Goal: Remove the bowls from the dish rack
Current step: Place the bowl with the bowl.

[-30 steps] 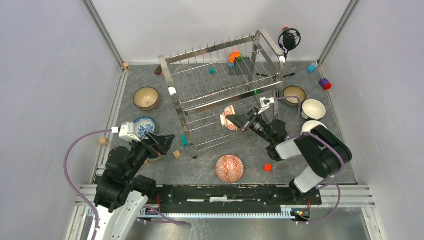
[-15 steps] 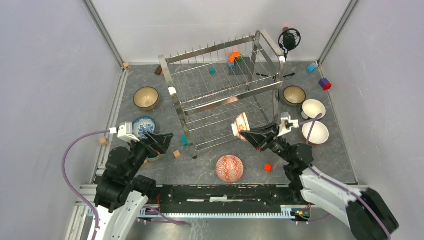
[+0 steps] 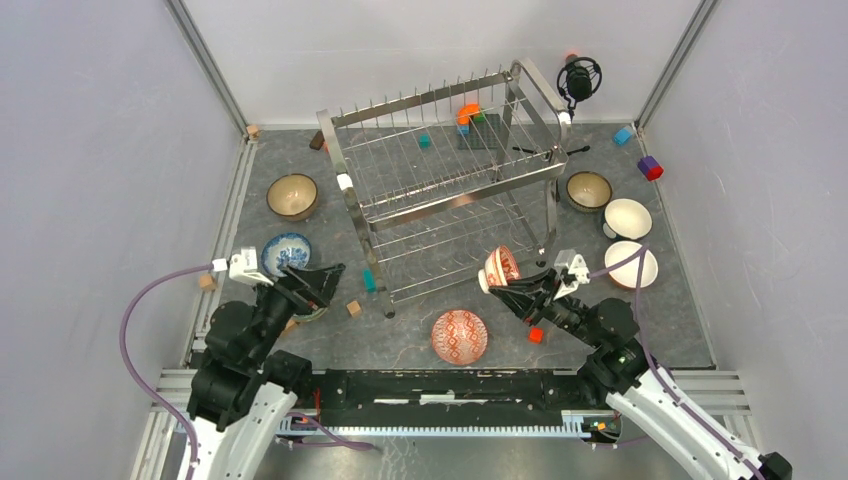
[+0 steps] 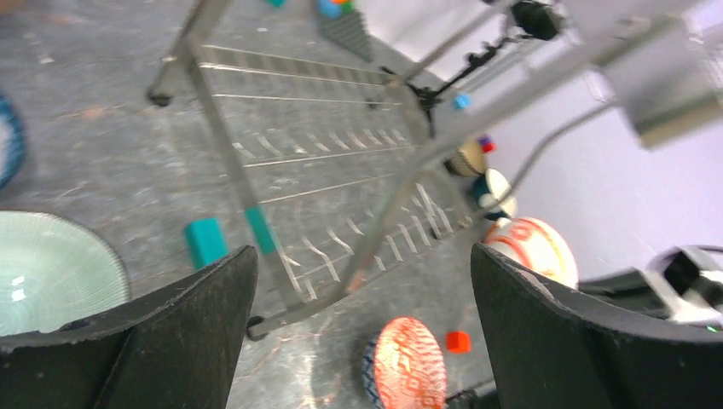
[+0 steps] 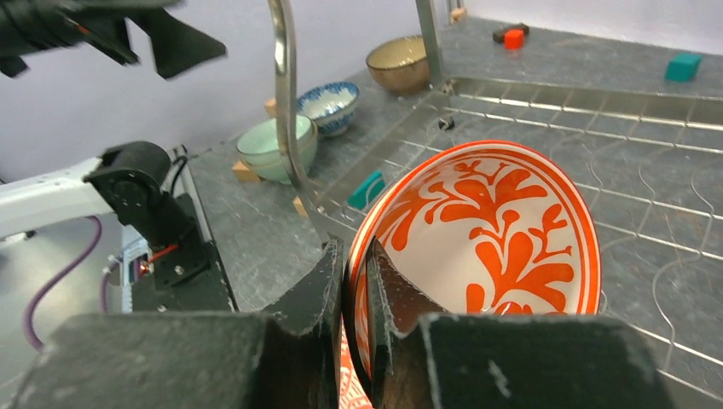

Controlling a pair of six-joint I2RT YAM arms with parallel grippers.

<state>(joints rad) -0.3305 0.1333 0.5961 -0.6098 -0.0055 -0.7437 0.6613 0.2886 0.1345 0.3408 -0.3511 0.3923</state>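
We are pinching the floral bowl (image 3: 502, 266) by its rim with our right gripper (image 5: 356, 273), jaws nearly closed on it. It is hanging tilted just outside the rack (image 3: 440, 190), near its front right leg. Our left gripper (image 3: 322, 280) is gaping wide, holding nothing, near the green bowl (image 4: 51, 273). The orange bowl (image 3: 460, 336) is sitting on the table (image 3: 400, 330).

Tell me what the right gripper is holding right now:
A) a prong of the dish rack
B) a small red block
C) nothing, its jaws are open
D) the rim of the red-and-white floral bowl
D: in the right wrist view the right gripper pinches the rim of the red-and-white floral bowl, with one finger inside and one outside.
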